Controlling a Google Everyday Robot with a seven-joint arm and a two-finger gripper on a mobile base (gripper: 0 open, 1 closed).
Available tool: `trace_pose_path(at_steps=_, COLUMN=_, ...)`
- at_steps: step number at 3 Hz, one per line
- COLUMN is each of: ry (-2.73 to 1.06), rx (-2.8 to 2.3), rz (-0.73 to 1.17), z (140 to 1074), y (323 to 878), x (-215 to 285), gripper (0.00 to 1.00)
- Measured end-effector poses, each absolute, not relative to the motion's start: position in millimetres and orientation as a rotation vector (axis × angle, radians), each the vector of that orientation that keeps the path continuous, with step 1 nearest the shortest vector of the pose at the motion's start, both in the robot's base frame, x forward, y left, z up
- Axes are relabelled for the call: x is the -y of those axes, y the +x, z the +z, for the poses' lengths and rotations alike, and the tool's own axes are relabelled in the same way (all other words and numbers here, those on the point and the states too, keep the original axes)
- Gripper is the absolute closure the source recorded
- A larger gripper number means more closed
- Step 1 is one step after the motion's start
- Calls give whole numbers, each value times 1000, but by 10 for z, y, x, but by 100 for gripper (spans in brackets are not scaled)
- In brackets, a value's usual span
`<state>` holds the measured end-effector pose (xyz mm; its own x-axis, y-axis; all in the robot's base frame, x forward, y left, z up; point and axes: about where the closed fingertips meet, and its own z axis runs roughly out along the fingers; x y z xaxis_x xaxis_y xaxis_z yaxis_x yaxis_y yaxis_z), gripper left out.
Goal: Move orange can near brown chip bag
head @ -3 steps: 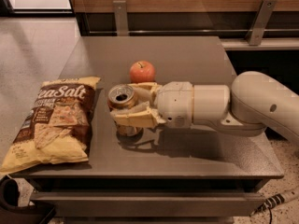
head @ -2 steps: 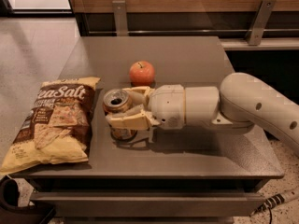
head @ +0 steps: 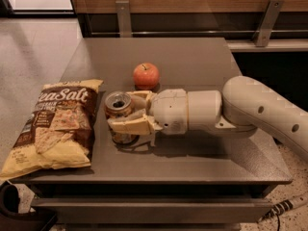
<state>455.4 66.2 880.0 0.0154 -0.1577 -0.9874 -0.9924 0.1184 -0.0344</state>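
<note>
End effector (head: 121, 111) with orange can (head: 117, 103) — farther left than before, just beside brown chip bag (head: 55, 124)

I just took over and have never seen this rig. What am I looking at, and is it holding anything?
There is one view, looking down on a grey table. The thick cream tube reaching in from the picture's right is the robot's only arm. At its tip is the gripper, two fingers opening around the upright orange can. Close beside it, on the left, the brown chip bag lies flat at the table's edge. A red apple sits behind the can, apart from it.
</note>
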Motion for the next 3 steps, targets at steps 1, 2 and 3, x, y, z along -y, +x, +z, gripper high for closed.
trace_pose_path(at_steps=1, ry=-1243, rx=-1359, rz=1022, z=8800, y=4554, x=-663, gripper=65)
trace_pose_path(at_steps=2, ry=-1243, rx=-1359, rz=1022, z=8800, y=4554, x=-663, gripper=41)
trace_pose_path(at_steps=3, ry=-1249, rx=-1355, rz=1025, z=8808, y=4538, x=-694, gripper=2)
